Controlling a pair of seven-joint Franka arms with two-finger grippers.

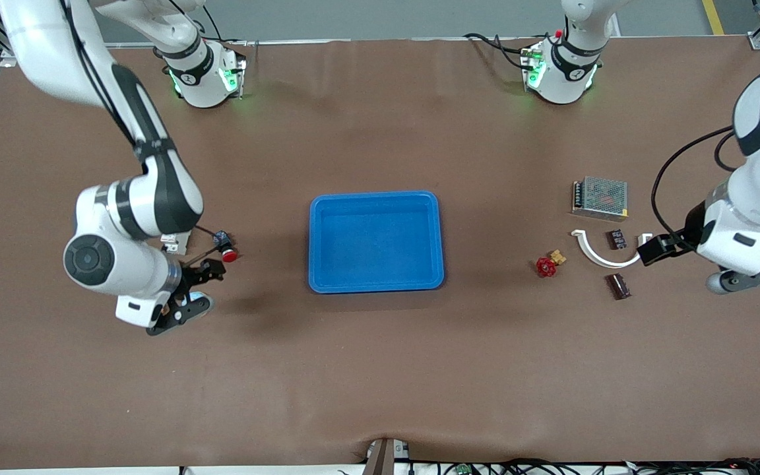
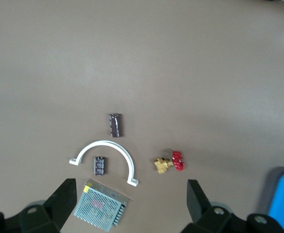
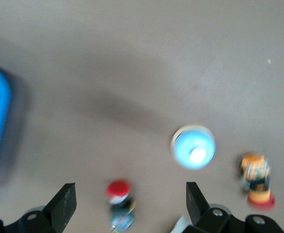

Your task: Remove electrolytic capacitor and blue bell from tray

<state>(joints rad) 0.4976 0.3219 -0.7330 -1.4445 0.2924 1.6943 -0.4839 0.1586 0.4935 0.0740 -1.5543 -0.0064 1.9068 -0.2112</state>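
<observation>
Black, spread left gripper (image 2: 130,206) hangs over the capacitor (image 2: 115,124), white arch (image 2: 104,157) and red valve (image 2: 170,162). Spread right gripper (image 3: 130,206) hangs over the bell (image 3: 193,146) and red button (image 3: 118,192). Blue tray (image 1: 376,199) sits mid-counter (image 1: 380,369).

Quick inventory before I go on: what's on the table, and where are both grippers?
Tray: 1, blue, table centre.
Power supply: 1, silver mesh, toward the left arm's end.
Curved clamp: 1, white, nearer the camera than the power supply.
Capacitors: 2, dark brown, by the clamp.
Valve: 1, red and brass, between tray and clamp.
Red button: 1, toward the right arm's end.
Bell: 1, light blue, under the right gripper.
Left gripper: open, over the power supply.
Right gripper: open, over the button.
</observation>
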